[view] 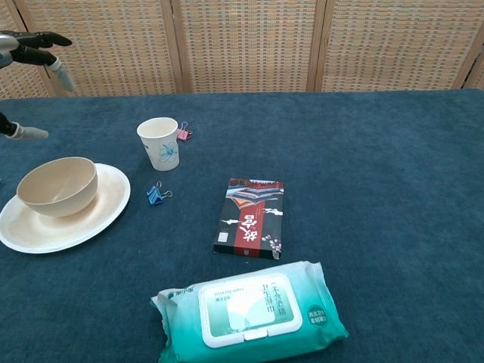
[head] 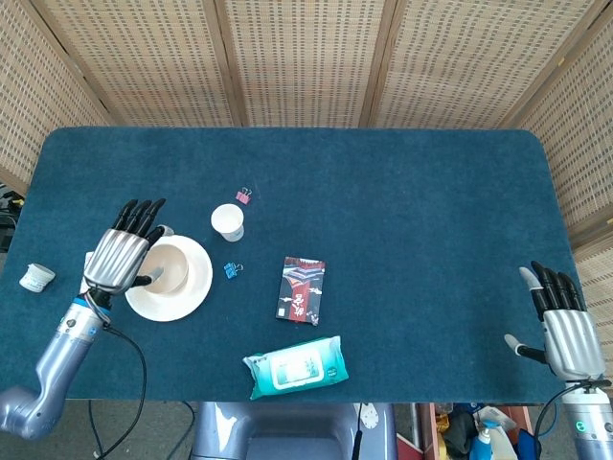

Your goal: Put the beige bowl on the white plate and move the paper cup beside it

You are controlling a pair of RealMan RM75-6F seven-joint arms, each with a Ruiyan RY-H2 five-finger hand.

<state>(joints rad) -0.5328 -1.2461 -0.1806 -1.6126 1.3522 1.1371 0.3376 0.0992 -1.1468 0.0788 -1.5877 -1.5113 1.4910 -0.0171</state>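
Nearest, at six o'clock on the table (head: pixel 402 211), lies a green pack of wipes (view: pixel 253 311). Just past it sits a dark little box (view: pixel 249 217). At nine o'clock the beige bowl (view: pixel 57 185) sits on the white plate (view: pixel 102 212), so the first step looks done. The left robot hand (head: pixel 122 259) hangs above the bowl, spread wide, holding nothing. The right robot hand (head: pixel 565 331) waits at four o'clock, also spread and empty. Farther back, at eleven o'clock from the box, the paper cup (view: pixel 159 143) stands upright, near the plate but apart. Next, a robot hand should probably wrap around the cup and set it just beside the plate.
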